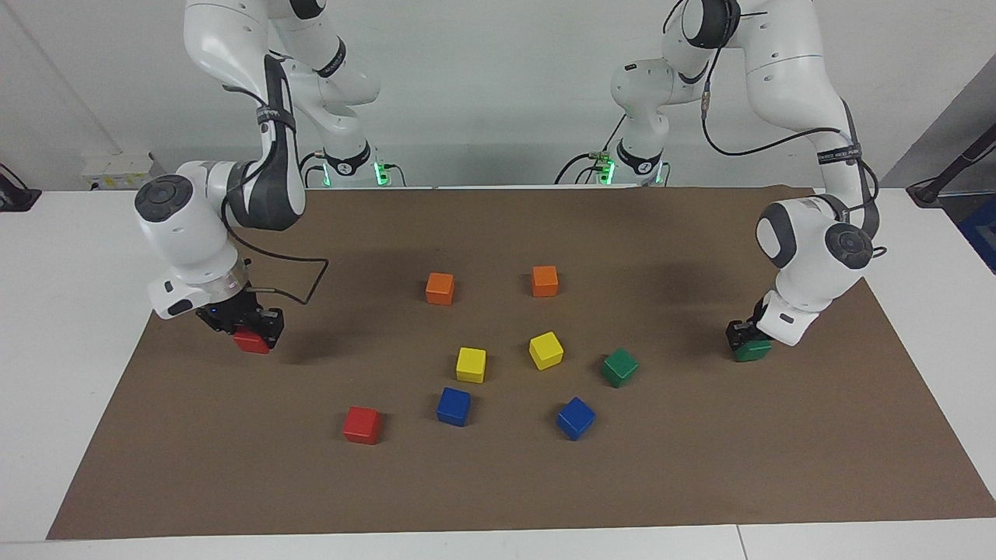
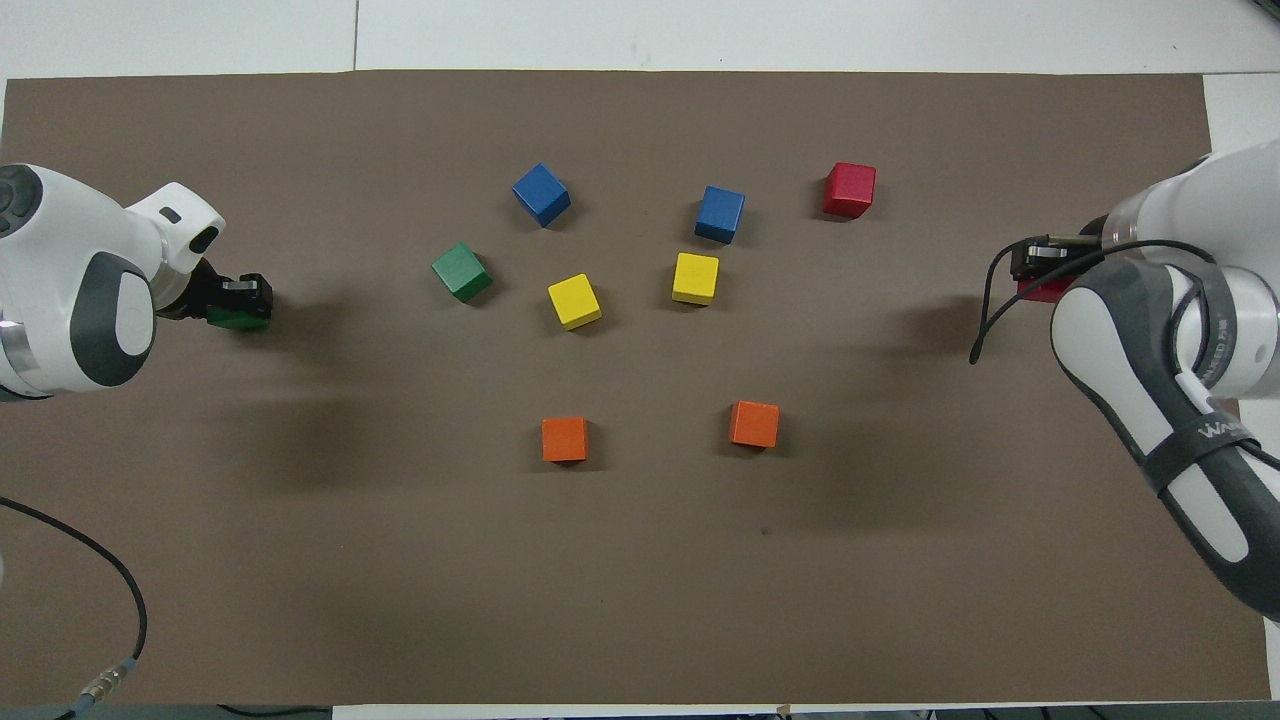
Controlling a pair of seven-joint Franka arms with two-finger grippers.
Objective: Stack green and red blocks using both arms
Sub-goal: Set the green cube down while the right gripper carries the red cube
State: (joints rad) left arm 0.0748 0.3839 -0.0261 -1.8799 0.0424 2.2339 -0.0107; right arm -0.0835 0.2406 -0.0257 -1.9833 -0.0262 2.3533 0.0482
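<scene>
8 loose cubes lie between both laden pincers.

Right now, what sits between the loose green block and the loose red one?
In the overhead view, two blue blocks lie between the green block and the red block.

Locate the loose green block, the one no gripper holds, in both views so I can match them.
Facing view: the loose green block sits lower right of centre, beside a yellow block.
Overhead view: the same block sits upper left of centre.
Shared landmark: that yellow block, its neighbour toward the right arm's end.
</scene>
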